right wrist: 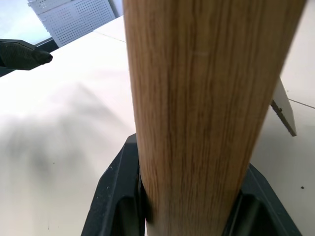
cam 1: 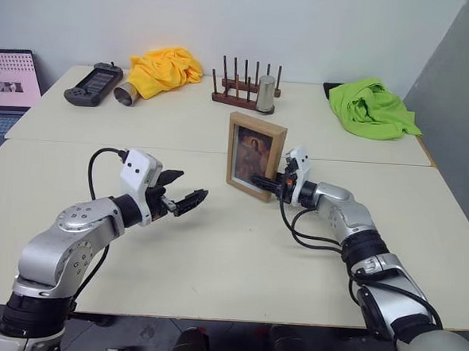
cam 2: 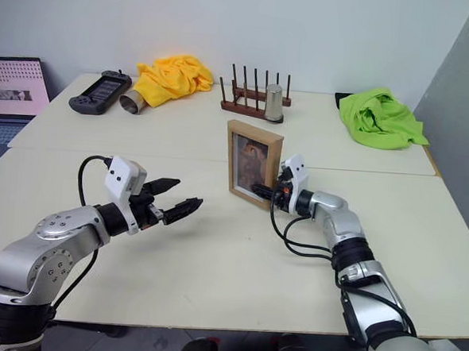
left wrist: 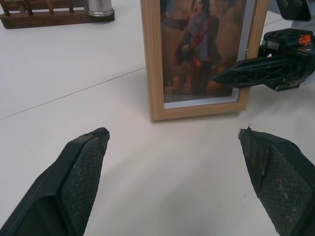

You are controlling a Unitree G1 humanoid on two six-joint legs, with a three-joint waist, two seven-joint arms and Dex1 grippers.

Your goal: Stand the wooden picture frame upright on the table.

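One wooden picture frame (cam 1: pixel 256 155): you see it upright on the surface (cam 1: pixel 214 254), long axis vertical, portrait facing you; right fingers (cam 1: pixel 267 183) pinch its edge, left fingers (cam 1: pixel 187 198) spread.

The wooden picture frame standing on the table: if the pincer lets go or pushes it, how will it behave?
The wooden picture frame looks stiff, so it should not bend between the fingers of the right pincer clamped on its edge. It stands tall on a narrow base on the table, so a push could tip it. Its front may be fragile glass; I cannot tell.
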